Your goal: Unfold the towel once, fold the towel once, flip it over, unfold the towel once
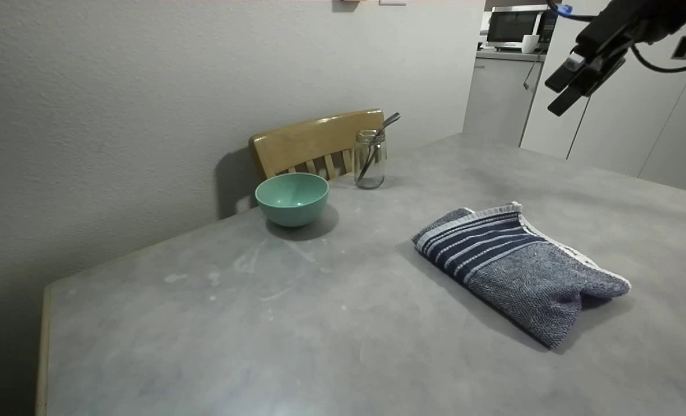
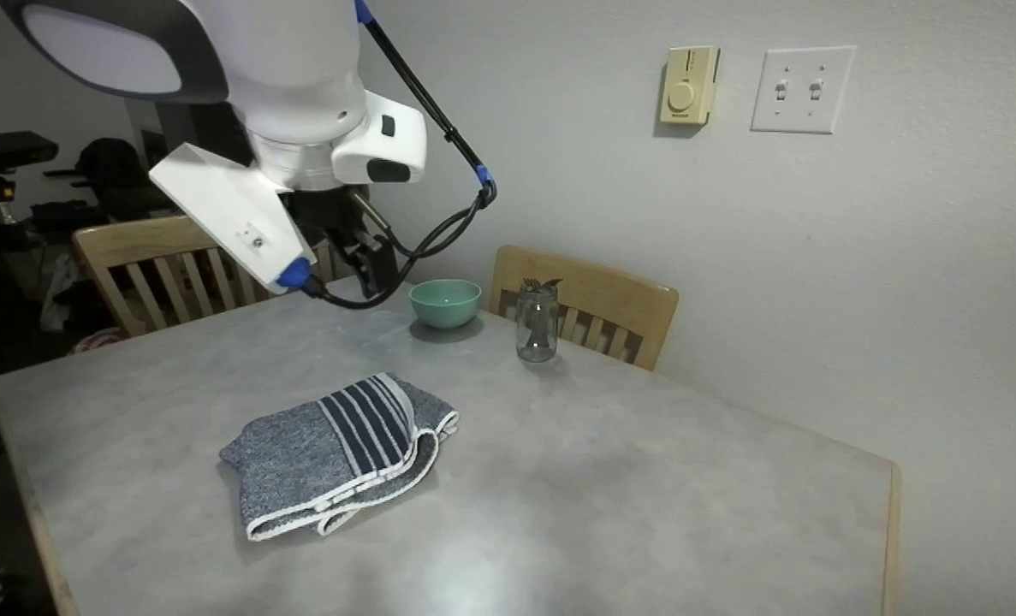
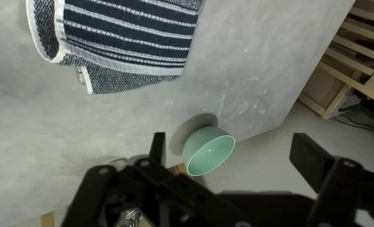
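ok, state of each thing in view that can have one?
Black robot gripper: open, holding nothing.
Blue-grey striped terry towel: folded, layers uneven, lying on the smooth grey tabletop.
Round teal bowl: upright.
Clear glass jar: upright, open, silvery metal utensils leaning in it.
Silver-and-black microwave: door looks shut.
Small white cup: looks upright.
White double light switch: toggle positions unclear.
Beige wall dial box: setting unreadable.

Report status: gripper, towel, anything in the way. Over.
Gripper open, empty, clear of the towel. Towel folded on the table. Bowl and jar stand apart from it, likely not in the way.
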Action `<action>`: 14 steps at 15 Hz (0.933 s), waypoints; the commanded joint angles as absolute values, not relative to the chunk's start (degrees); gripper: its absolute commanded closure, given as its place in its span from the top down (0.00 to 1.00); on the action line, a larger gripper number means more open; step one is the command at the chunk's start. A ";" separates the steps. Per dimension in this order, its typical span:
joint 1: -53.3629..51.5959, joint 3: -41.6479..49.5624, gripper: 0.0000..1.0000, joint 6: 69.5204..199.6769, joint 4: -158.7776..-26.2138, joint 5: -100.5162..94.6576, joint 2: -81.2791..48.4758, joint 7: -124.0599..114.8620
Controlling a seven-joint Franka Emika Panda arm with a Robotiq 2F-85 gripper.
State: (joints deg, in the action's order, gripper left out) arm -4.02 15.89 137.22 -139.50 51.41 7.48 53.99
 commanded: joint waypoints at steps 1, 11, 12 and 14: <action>-1.13 11.88 1.00 135.35 -138.44 49.02 5.44 56.70; 3.69 7.85 1.00 127.85 -127.54 22.24 -11.16 51.93; 5.65 6.41 1.00 126.76 -125.59 30.97 -13.43 59.59; 5.40 5.75 1.00 129.31 -128.95 27.60 -10.38 55.13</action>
State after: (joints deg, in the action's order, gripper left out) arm 3.09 8.09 129.24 -128.89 28.35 -10.57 55.74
